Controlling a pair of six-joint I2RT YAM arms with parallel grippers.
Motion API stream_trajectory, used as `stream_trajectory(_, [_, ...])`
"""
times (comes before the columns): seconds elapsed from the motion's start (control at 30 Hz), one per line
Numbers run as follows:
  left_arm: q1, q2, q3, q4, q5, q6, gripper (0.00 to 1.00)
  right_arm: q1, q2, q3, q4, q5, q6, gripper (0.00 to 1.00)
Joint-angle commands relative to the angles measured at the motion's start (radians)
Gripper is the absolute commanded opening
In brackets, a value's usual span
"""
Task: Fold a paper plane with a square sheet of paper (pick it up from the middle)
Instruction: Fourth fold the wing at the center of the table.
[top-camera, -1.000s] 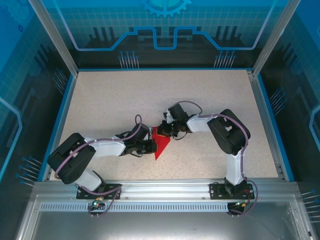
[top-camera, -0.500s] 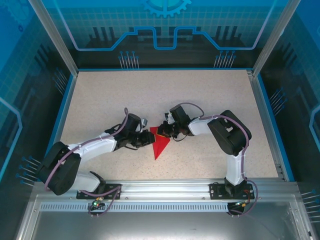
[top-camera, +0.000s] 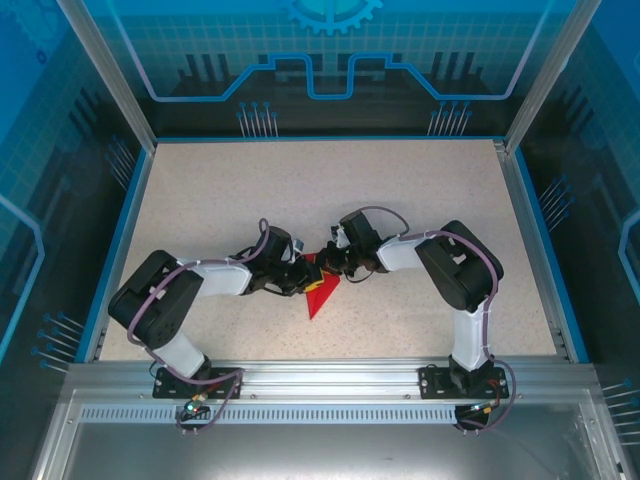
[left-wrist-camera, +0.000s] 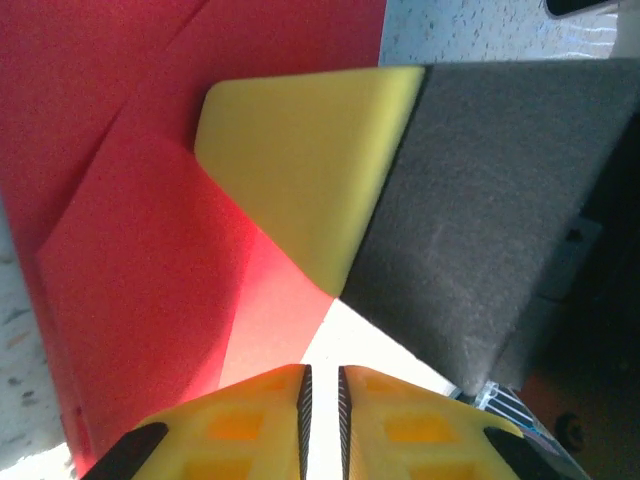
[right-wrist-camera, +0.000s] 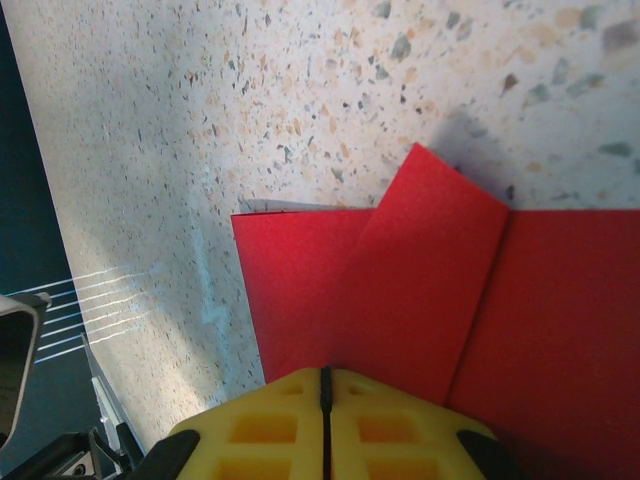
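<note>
The red paper (top-camera: 322, 298), thin and matte, lay near the middle of the speckled, stone-look table (top-camera: 220, 200), folded into a flat pointed wedge with sharp creases and overlapping flaps. The left gripper (left-wrist-camera: 321, 375) sat low over it, its ribbed yellow fingers a thin slit apart with nothing visibly between them. The right gripper (right-wrist-camera: 325, 375) met it from the other side, yellow jaws pressed fully together above a folded flap; a pinch on the paper could not be told.
</note>
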Motion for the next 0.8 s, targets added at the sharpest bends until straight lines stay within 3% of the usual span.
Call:
stream_trajectory(0.0, [0.002, 0.029, -0.018, 0.084, 0.031, -0.050, 0.18, 0.010, 0.022, -0.033, -0.082, 0.051, -0.001, 0.08])
stream_trajectory(0.43, [-0.003, 0.104, -0.032, -0.062, -0.086, -0.005, 0.11, 0.012, 0.025, -0.036, -0.088, 0.050, 0.001, 0.08])
stream_trajectory(0.77, [-0.069, 0.073, -0.023, -0.157, -0.049, 0.053, 0.11, 0.013, 0.025, -0.028, -0.107, 0.067, -0.001, 0.08])
